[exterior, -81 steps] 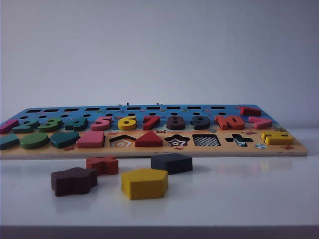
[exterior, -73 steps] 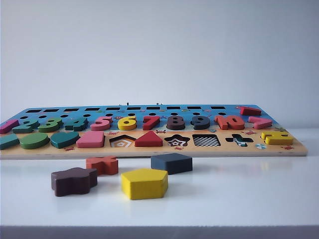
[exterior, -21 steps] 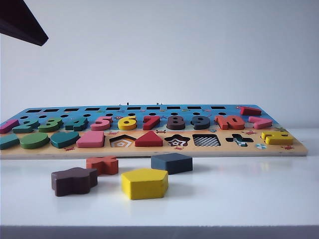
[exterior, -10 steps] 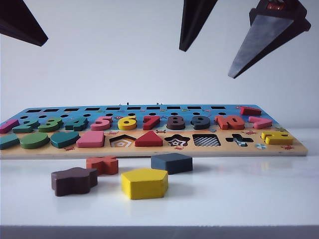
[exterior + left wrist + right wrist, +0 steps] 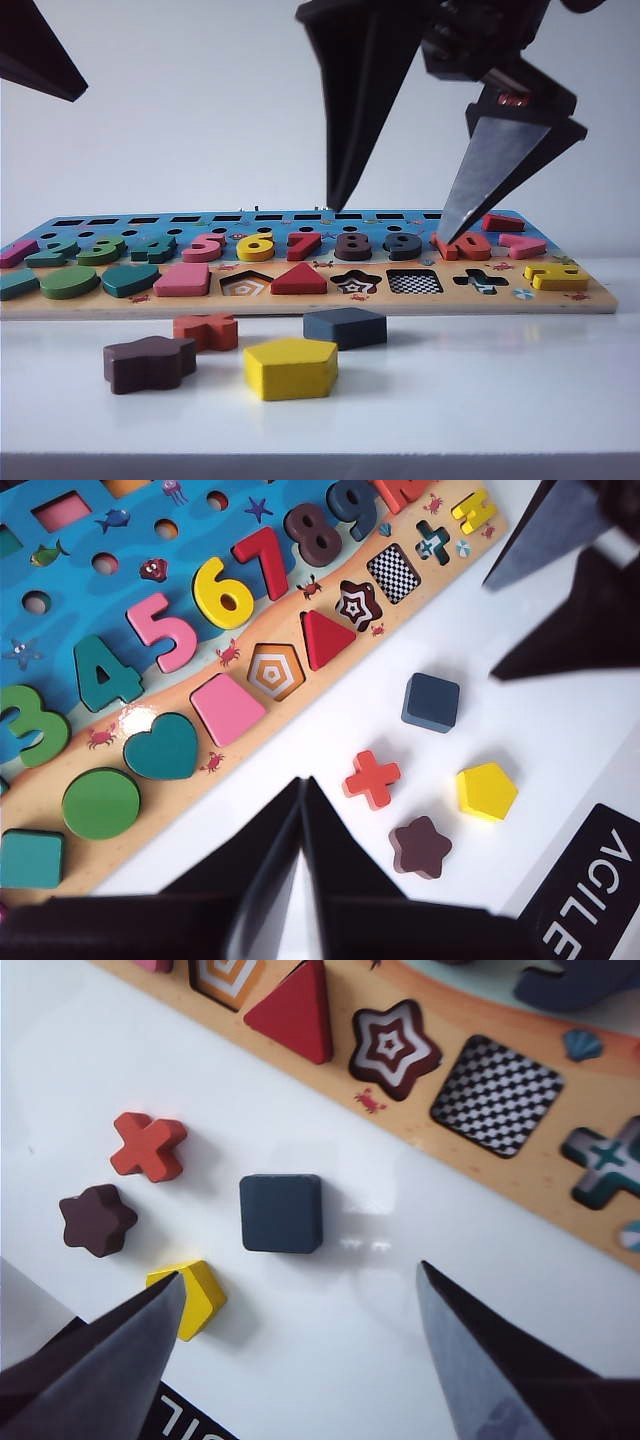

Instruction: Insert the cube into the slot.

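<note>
The right pincer (image 5: 395,222) hangs spread wide and empty in the upper middle of the exterior view, above the cube (image 5: 345,327) lying on the bench (image 5: 500,390) just before the checkered slot (image 5: 414,282); the left pincer (image 5: 302,790) is clenched, grasping nothing. Descending off-centre, its fingers could knock the yellow pentagon (image 5: 290,368) or skew the cube. Readable writing: "AGILE", the board's numerals.

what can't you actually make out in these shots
- Yellow pentagon wooden block: right wrist view, partly covered by a finger of the open right gripper.
- Left gripper, jaws together: exterior view shows only a dark tip at the frame's edge.
- Checkerboard square slot: exterior view is too shallow to judge depth.
</note>
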You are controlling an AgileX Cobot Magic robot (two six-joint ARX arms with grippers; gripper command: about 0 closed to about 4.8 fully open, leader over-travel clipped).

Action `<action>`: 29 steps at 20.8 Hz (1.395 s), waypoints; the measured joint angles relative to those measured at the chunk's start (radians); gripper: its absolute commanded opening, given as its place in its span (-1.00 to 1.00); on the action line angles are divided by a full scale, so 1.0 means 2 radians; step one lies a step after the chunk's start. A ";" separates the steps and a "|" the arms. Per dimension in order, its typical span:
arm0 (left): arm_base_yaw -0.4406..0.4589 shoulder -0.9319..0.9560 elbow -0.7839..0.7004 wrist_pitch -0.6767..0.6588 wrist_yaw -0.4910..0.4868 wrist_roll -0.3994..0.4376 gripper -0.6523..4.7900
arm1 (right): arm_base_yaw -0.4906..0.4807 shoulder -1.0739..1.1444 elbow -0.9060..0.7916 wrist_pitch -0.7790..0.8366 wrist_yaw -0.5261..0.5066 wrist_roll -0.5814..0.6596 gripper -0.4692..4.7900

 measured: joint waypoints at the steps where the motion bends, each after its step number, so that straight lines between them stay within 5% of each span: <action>1: 0.000 0.000 0.000 0.000 0.000 0.000 -0.70 | 0.010 0.015 0.000 0.002 0.000 0.000 0.75; 18: 0.000 0.000 0.000 0.025 0.000 0.000 -0.70 | 0.054 0.086 0.000 0.052 0.068 0.000 0.41; 29: 0.000 0.000 0.000 0.041 0.000 0.000 -0.70 | 0.054 0.094 0.000 0.054 0.068 0.000 -0.10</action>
